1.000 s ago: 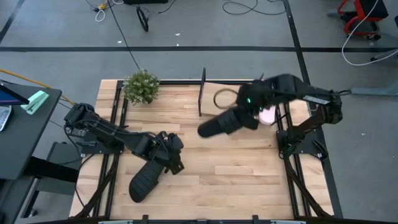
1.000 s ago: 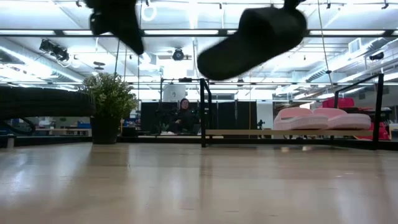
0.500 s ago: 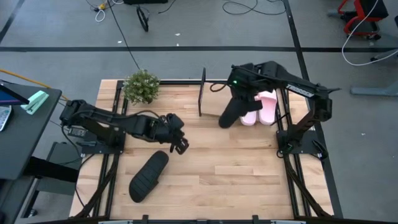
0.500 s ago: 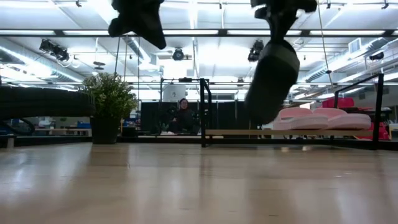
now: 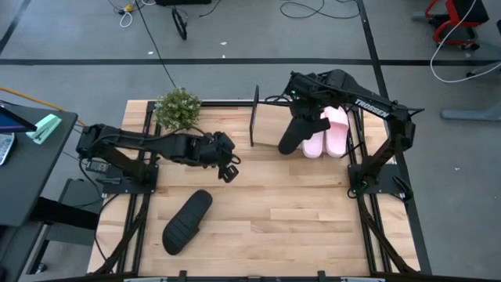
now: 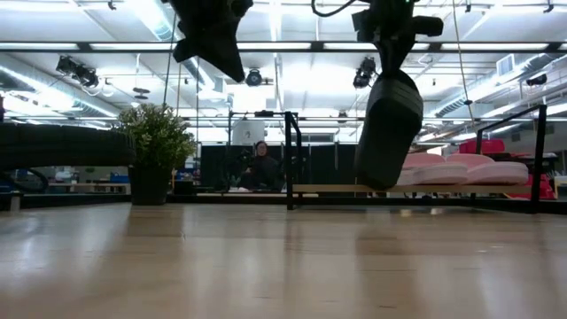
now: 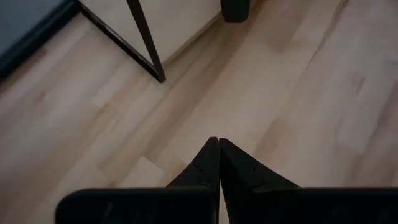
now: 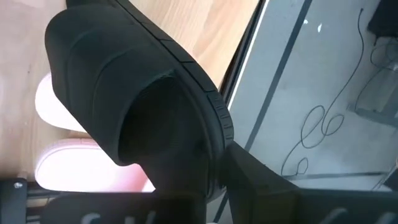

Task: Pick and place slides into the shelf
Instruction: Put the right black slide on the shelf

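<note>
While two pink slides [image 5: 327, 132] sit shelved, right gripper [image 5: 308, 107] clamps one black slide [image 5: 296, 133]; another [image 5: 187, 222] lies loose.

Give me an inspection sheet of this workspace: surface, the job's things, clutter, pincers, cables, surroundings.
Surface: light wooden table.
Job's things: matte black slide hangs heel-down beside the pale pink pair lying on the black-rod shelf; second matte black slide lies on the table.
Clutter: small green potted plant.
Pincers: right pincer shut on the hanging slide; left pincer shut, holding nothing, above mid-table.
Cables: loose ones on the grey floor.
Surroundings: a person sits far behind the table.
</note>
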Motion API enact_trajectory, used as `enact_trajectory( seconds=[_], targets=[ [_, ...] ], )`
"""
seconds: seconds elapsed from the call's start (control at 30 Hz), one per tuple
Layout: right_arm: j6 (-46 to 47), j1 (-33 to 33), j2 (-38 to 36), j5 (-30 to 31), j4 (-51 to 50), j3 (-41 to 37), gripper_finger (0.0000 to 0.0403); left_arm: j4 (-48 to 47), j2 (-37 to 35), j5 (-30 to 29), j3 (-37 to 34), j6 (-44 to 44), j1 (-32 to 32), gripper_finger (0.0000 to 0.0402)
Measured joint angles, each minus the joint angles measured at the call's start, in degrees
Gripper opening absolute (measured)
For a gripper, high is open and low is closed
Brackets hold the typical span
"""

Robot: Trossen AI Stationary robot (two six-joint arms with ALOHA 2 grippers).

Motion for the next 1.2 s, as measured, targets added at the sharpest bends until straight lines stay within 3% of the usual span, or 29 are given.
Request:
enact_trajectory(
  seconds=[0.3, 0.53, 0.73, 0.97, 1.2],
  targets=[
    [-0.57, 3.01, 0.0, -0.1, 0.04, 0.0, 0.0033, -0.04, 0.0, 7.27, 0.0, 17.6, 8.18, 0.0026],
    [4.62, 3.6, 0.0, 0.94, 0.05, 0.0, 0.0033, 0.52, 0.0, 13.02, 0.0, 26.16, 15.51, 0.0014],
    [2.84, 3.61, 0.0, 0.48, -0.03, 0.0, 0.0033, 1.54, 0.02, 17.29, 0.02, 28.51, 19.66, 0.0009],
    [-1.66, 1.23, 0.0, 0.54, 0.52, 0.0, 0.0033, 2.7, 0.02, 18.58, 0.02, 28.37, 22.2, 0.0026],
    [-7.33, -2.05, 0.0, -3.01, 0.91, 0.0, 0.0032, 4.56, 0.04, 19.4, 0.02, 26.1, 23.09, 0.0016]
  ],
)
